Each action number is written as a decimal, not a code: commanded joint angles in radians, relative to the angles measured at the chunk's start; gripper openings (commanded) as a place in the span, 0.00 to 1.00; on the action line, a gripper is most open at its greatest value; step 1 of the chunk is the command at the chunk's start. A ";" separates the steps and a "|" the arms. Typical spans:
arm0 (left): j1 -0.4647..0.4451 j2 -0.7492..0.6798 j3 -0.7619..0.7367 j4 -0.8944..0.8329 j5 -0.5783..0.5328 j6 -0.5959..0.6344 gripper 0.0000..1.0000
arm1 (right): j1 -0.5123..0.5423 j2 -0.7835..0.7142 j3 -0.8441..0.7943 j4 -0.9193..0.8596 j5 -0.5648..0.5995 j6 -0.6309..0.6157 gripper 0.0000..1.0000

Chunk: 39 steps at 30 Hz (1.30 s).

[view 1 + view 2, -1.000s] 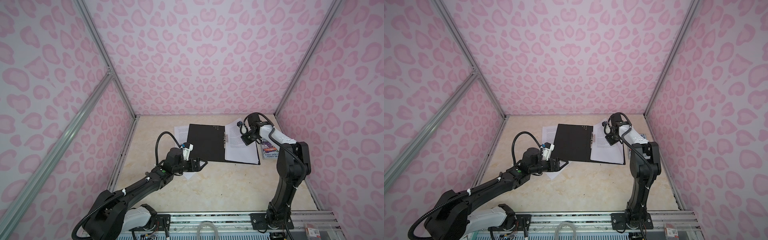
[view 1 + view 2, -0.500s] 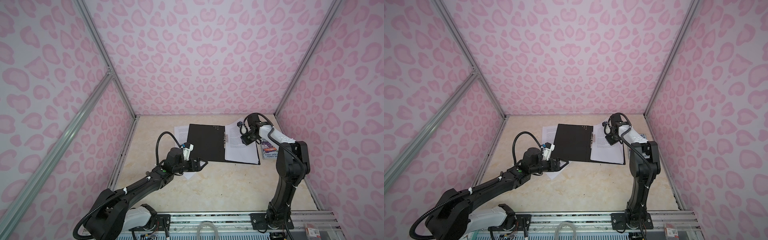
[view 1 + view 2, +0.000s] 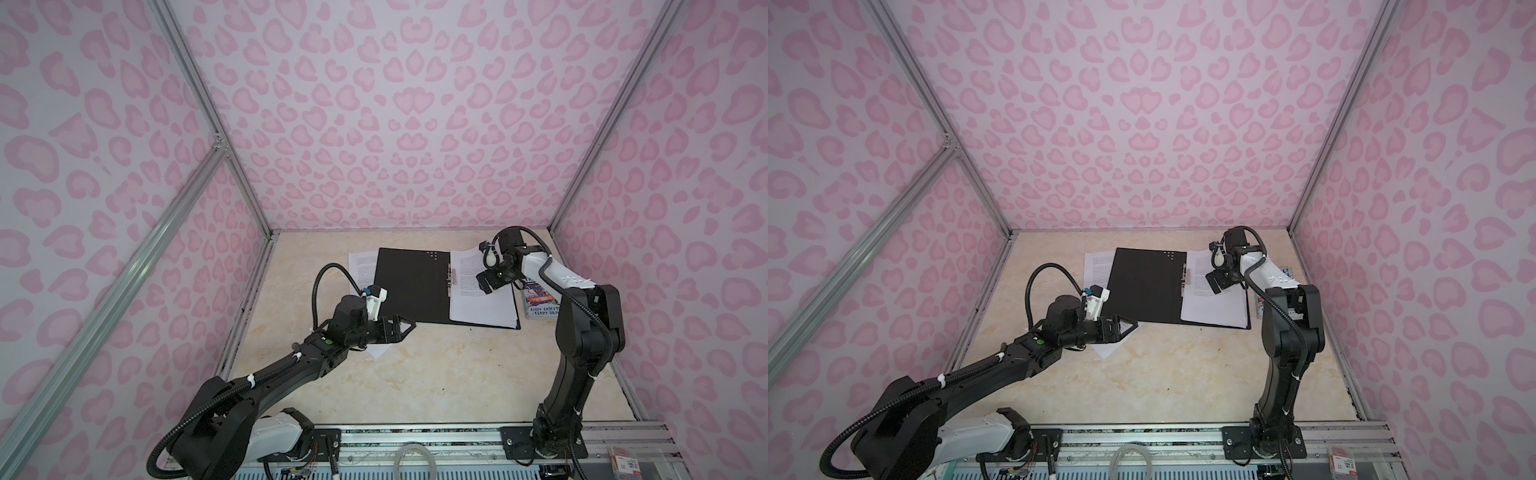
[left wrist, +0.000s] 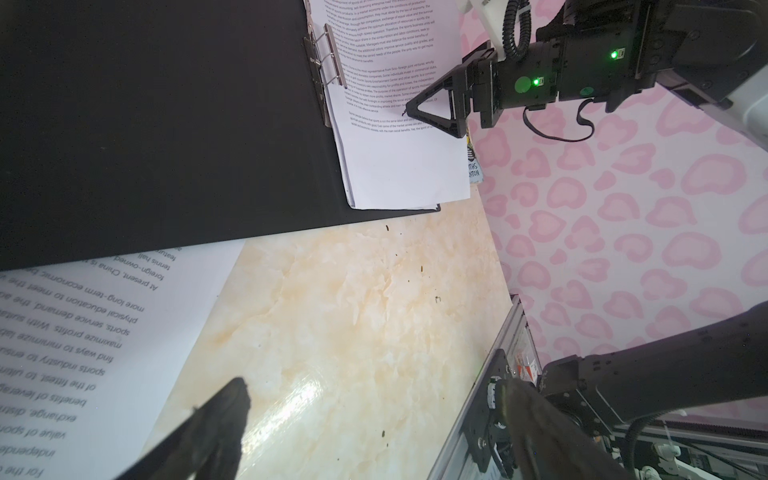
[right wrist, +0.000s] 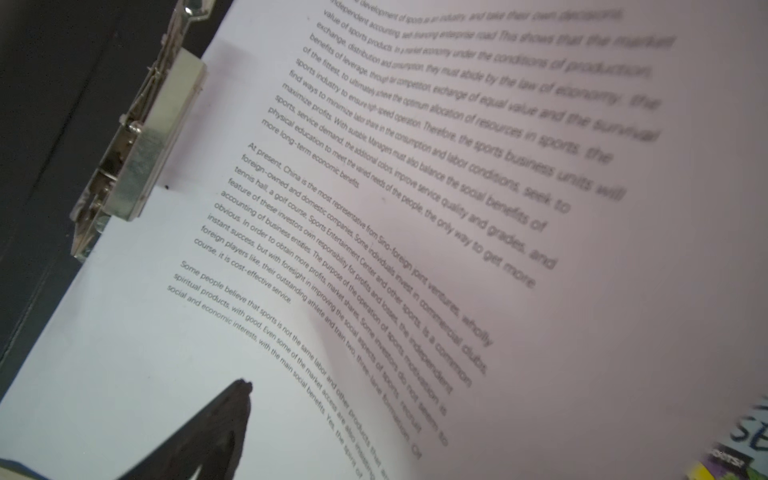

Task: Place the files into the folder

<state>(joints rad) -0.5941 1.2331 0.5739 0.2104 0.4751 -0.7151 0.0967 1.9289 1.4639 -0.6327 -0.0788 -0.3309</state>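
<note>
Glossy beige marbled counter [image 3: 415,382] with a few dark specks, boxed in by three walls [image 3: 395,124] papered in pink leopard spots on lilac. Bare aluminium frame posts [image 3: 195,87] at the corners. Grooved metal rail [image 3: 415,432] along the near edge carries both arm bases.

Thin flat folder [image 3: 411,286], matte black inside, lies opened out toward the back of the counter, right of centre. Shiny metal spine clip [image 5: 137,166] sits on the fold, its plate over the inner edge of a stack of white paper sheets [image 3: 482,303] printed with dense black text. The stack fills the folder's right half, far corner lifted a little. Another printed white sheet [image 3: 360,266] lies on the counter under the left cover, showing at the far left and as a corner at the near left. Small colourful paperback book [image 3: 538,301] just beside the folder's right edge, partly under the right arm.

Left claw [image 3: 409,326] released and empty, black triangular fingers spread, hovering at the folder's near left corner. Right claw [image 3: 487,286] also released, low over the clipped stack, clamping nothing. Its wrist view shows only one finger [image 5: 224,419], above the page
</note>
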 commanded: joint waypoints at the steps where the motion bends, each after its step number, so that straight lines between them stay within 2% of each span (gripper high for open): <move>1: -0.001 0.002 0.012 0.032 0.011 0.000 0.97 | -0.010 0.002 0.000 0.009 0.009 0.041 0.99; 6: 0.000 -0.004 0.012 0.030 0.011 0.002 0.97 | -0.029 -0.015 0.005 0.010 0.016 0.100 0.99; 11: -0.001 -0.008 0.011 0.029 0.011 0.002 0.97 | -0.063 -0.045 -0.005 0.038 -0.035 0.191 0.99; 16: 0.000 -0.009 0.013 0.027 0.010 0.003 0.97 | -0.060 -0.153 -0.037 0.128 -0.065 0.282 0.99; 22: 0.000 -0.017 0.014 0.021 0.007 0.005 0.97 | 0.012 -0.246 0.132 0.019 0.029 0.409 0.99; 24: 0.000 -0.019 0.012 0.021 0.004 0.006 0.97 | 0.057 -0.326 0.080 0.087 0.114 0.404 0.99; 27: 0.001 -0.016 0.014 0.020 0.004 0.005 0.97 | 0.084 -0.467 -0.122 0.306 0.267 0.555 0.99; 29: 0.000 -0.012 0.013 0.023 0.008 0.003 0.97 | 0.055 -0.532 -0.240 0.425 0.224 0.668 0.99; 30: 0.000 -0.014 0.014 0.022 0.010 0.003 0.97 | 0.033 -0.542 -0.271 0.462 0.130 0.699 0.99; 31: 0.001 -0.015 0.014 0.021 0.008 0.006 0.97 | 0.025 -0.537 -0.273 0.460 0.071 0.721 0.99; 32: 0.000 -0.019 0.015 0.017 0.007 0.008 0.97 | 0.041 -0.522 -0.256 0.423 0.072 0.739 0.99; 37: 0.000 -0.056 0.009 0.026 0.021 0.012 0.97 | 0.221 -0.421 -0.224 0.358 0.162 0.734 0.99; 39: 0.000 -0.081 0.004 0.027 0.015 0.021 0.97 | 0.258 -0.362 -0.208 0.346 0.161 0.762 0.94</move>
<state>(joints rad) -0.5938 1.1778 0.5755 0.2096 0.4786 -0.7136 0.3218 1.5146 1.2472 -0.2733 0.0521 0.3763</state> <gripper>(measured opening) 0.972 0.963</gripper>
